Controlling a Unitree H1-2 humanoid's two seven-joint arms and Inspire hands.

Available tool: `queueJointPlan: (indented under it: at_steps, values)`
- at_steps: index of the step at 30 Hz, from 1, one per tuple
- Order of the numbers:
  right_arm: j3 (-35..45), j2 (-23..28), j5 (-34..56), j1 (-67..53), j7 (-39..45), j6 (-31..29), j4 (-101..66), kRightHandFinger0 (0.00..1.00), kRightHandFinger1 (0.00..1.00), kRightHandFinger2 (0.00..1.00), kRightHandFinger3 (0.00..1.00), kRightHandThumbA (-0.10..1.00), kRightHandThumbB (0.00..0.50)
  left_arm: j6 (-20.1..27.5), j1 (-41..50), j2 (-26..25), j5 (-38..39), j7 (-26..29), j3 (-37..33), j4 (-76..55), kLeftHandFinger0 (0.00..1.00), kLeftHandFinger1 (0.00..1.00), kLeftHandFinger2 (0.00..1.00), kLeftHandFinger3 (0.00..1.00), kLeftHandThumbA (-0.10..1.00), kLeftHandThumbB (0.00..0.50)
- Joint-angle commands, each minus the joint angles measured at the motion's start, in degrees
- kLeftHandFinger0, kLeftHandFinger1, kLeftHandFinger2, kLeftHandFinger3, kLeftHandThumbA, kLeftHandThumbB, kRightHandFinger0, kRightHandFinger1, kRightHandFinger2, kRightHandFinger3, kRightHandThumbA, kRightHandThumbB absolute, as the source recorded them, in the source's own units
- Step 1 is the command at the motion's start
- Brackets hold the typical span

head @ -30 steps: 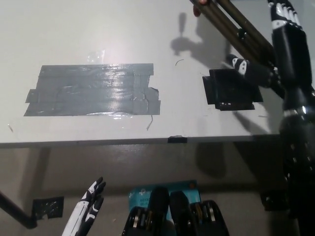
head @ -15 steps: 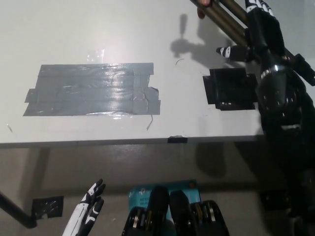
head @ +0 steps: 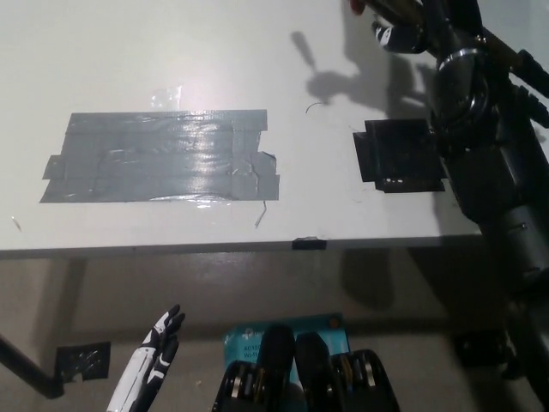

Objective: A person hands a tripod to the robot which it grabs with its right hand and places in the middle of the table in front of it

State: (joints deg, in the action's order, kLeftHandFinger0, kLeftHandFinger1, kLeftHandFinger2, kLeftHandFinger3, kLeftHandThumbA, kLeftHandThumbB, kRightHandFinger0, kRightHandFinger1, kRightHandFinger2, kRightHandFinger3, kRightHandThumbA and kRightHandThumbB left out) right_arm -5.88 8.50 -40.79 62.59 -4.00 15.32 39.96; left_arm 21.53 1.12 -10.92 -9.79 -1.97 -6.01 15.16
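Observation:
The tripod [head: 393, 8], with olive-brown legs, reaches in at the top right edge above the white table [head: 283, 51]. Its lower part passes behind my black right arm and shows again at the right. A person's fingertip [head: 354, 5] holds it at the very top edge. My right hand [head: 410, 27] is raised over the far right of the table and lies against the tripod legs. The frame does not show whether it grips them. My white left hand [head: 154, 360] rests open at the lower left, below the table's front edge.
A large patch of grey tape [head: 159, 156] covers the table's middle left. A black tape square [head: 399, 154] lies at the right, partly under my right arm. A small black tape mark [head: 309, 244] sits on the front edge. A blue item [head: 257, 336] lies on the floor.
My right arm has swung left and forward across the black square, and its hand has come down to the tripod legs at the top edge. The left hand has stayed put.

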Motion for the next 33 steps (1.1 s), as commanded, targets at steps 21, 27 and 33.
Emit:
queueJointPlan:
  at_steps: [21,27,33]
  values:
    - [-3.42,3.47,2.84,-0.04,-14.7,-10.73,-0.41,0.06,0.55,0.91,0.84,-0.1,0.206,1.03,-1.52,-1.08,-0.58,-0.29,0.42,-1.77,1.0,1.0,1.0,1.0,0.99,0.311]
    - [-5.17,3.03,2.89,-2.64,-10.8,-9.27,-4.85,0.0,0.4,0.8,0.8,-0.1,0.235,1.12,-1.52,-0.99,-1.09,-0.27,0.08,-1.52,1.0,1.0,1.0,1.0,1.0,0.308]
    - [-9.36,3.09,1.45,-4.66,-7.9,-9.94,-5.99,0.0,0.43,0.89,0.85,-0.1,0.222,0.19,-1.84,-1.06,-0.91,-0.58,0.14,-2.16,1.0,1.0,1.0,1.0,0.99,0.31]
